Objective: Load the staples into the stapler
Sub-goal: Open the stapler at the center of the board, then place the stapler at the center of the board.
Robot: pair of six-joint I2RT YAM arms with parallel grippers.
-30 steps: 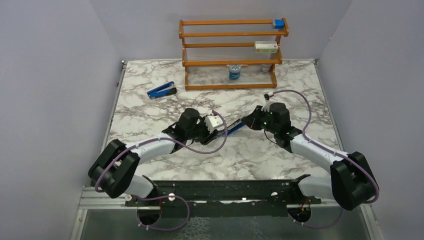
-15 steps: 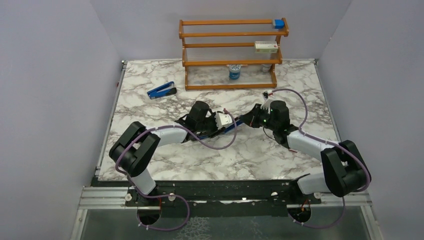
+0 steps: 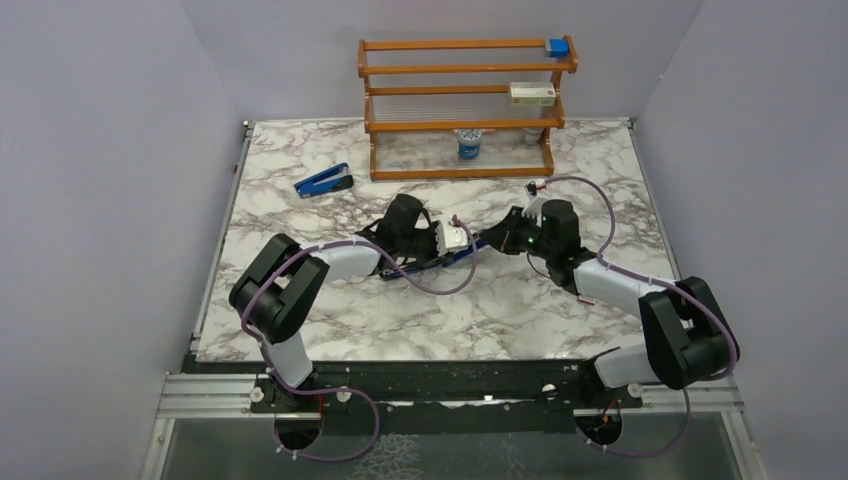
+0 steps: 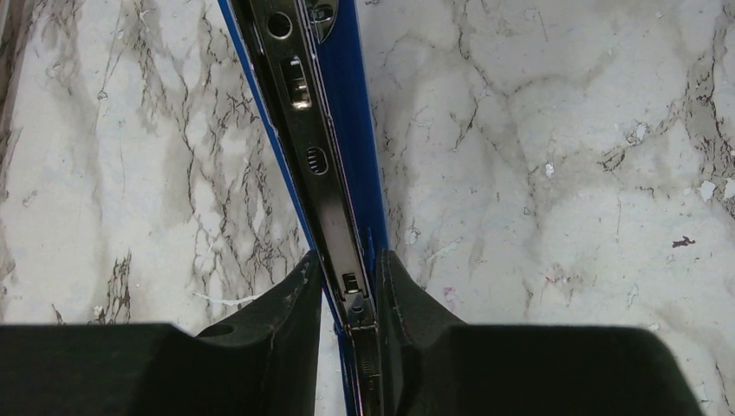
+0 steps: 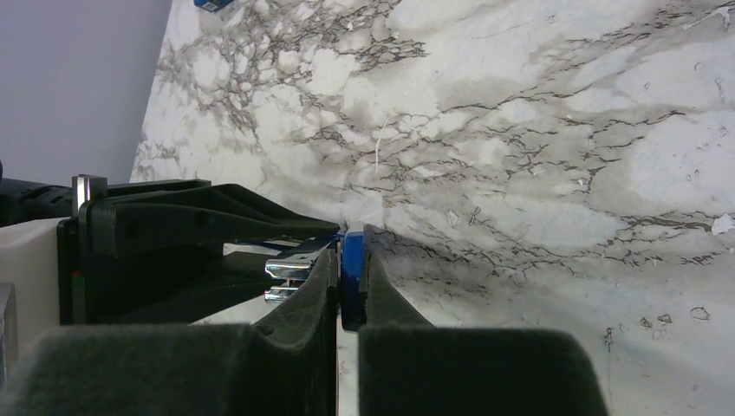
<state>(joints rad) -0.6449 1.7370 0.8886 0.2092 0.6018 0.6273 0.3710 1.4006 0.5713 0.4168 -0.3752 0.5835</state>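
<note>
No readable text anywhere, white box (image 3: 532,94) on the wooden rack (image 3: 460,70) — markings too small to make out

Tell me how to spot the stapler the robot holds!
Find the middle of the marble table, where the left gripper and right gripper meet. The long blue stapler with a metal channel is clamped between them; the other blue tool lies alone by the wooden shelf.

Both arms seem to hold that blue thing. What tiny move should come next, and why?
Probably pull gently apart: the left gripper clasps the metal channel of the stapler, the right gripper pinches its blue arm, so widening the hinge would likely expose the channel for loading.
</note>
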